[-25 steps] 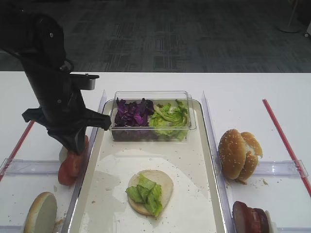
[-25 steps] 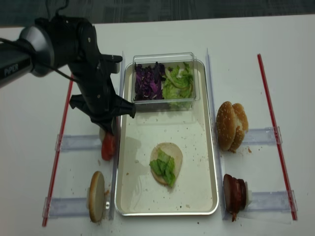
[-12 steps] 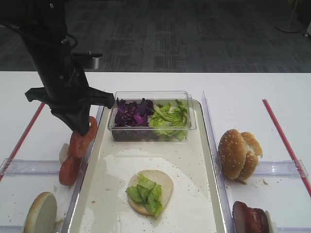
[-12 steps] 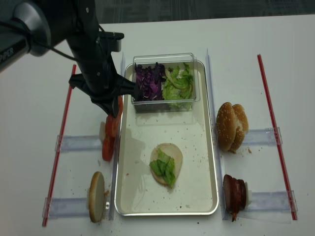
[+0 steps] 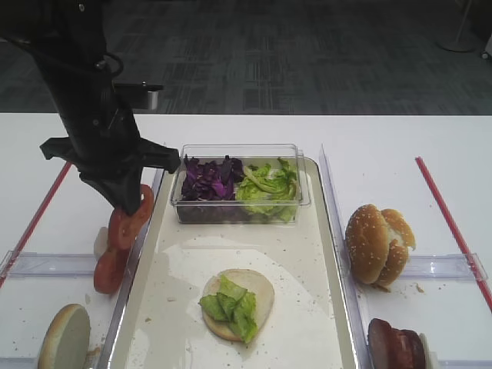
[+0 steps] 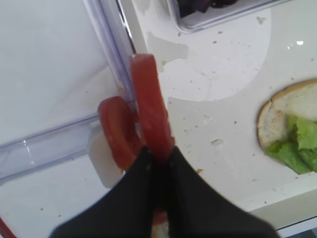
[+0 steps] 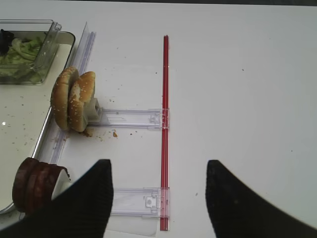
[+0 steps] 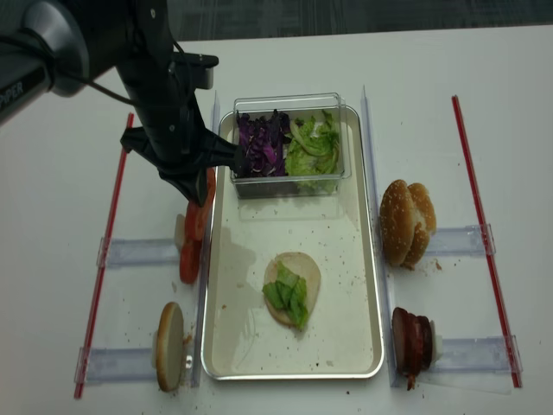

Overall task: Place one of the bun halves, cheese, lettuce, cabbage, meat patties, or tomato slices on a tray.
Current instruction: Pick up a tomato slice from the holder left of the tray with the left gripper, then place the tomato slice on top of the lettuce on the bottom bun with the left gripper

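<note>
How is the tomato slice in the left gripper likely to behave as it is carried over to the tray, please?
The tomato slice hangs down from the shut left gripper without bending, so it seems fairly stiff. Its glossy, wet-looking face suggests it could slip, as only its upper edge is pinched. Being thin, it probably bruises or tears under a hard squeeze.

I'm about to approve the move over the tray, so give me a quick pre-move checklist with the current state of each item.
1. Left gripper shut on one tomato slice: ok.
2. Slice lifted off the remaining tomato slices: ok.
3. Bun half with lettuce lies on the tray, ready to receive it: ok.
4. Clear box stands away from the bun, path over the tray floor free: ok.
5. Right gripper open, off to the right of the tray: ok.
6. Grip firm enough for the carry: cannot tell.
</note>
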Controlling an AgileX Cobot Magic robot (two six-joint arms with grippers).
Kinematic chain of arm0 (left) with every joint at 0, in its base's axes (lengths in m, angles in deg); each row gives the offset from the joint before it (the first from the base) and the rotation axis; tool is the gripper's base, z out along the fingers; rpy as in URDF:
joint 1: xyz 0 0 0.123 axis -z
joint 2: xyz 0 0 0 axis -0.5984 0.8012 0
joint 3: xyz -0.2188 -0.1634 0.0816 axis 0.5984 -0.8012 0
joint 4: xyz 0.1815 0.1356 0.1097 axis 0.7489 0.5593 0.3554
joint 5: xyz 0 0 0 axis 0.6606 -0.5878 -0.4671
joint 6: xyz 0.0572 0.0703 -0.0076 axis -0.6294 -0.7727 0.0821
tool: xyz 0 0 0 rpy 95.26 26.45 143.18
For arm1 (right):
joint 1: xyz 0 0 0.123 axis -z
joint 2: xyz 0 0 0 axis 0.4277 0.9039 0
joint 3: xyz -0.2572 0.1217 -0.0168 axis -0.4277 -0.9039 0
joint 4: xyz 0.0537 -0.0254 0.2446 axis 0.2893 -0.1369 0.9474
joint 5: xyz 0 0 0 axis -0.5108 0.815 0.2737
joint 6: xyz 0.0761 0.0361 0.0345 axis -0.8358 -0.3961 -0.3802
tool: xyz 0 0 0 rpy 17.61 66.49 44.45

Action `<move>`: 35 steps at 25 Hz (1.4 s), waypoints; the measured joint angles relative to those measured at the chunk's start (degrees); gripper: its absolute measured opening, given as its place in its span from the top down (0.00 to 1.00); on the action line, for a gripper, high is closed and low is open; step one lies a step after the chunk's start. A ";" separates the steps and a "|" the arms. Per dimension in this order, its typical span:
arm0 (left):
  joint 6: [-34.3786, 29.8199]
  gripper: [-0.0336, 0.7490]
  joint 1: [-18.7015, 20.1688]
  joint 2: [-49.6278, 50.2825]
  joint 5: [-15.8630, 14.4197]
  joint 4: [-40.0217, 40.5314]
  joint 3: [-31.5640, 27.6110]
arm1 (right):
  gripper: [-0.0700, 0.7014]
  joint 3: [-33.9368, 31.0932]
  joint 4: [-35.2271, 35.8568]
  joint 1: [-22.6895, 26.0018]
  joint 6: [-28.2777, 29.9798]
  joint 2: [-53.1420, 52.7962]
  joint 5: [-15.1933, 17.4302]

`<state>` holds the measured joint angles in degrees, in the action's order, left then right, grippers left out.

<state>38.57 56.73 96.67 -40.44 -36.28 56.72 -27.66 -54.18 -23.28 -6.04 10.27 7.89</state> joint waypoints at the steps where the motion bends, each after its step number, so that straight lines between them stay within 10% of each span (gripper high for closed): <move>1: -0.55 0.94 0.00 0.00 0.00 -0.12 0.00 | 0.33 0.00 0.00 0.00 0.00 0.00 0.00; 18: -17.18 0.94 0.00 -2.79 -0.08 -23.91 0.00 | 0.33 0.00 0.00 0.00 0.00 0.00 0.00; 35: -20.50 0.94 0.13 -3.28 -0.08 -31.92 -1.25 | 0.33 0.00 0.00 0.00 -0.11 0.00 0.00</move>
<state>18.07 56.86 93.39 -40.52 -68.19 55.47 -27.66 -54.18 -23.28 -6.15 10.27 7.89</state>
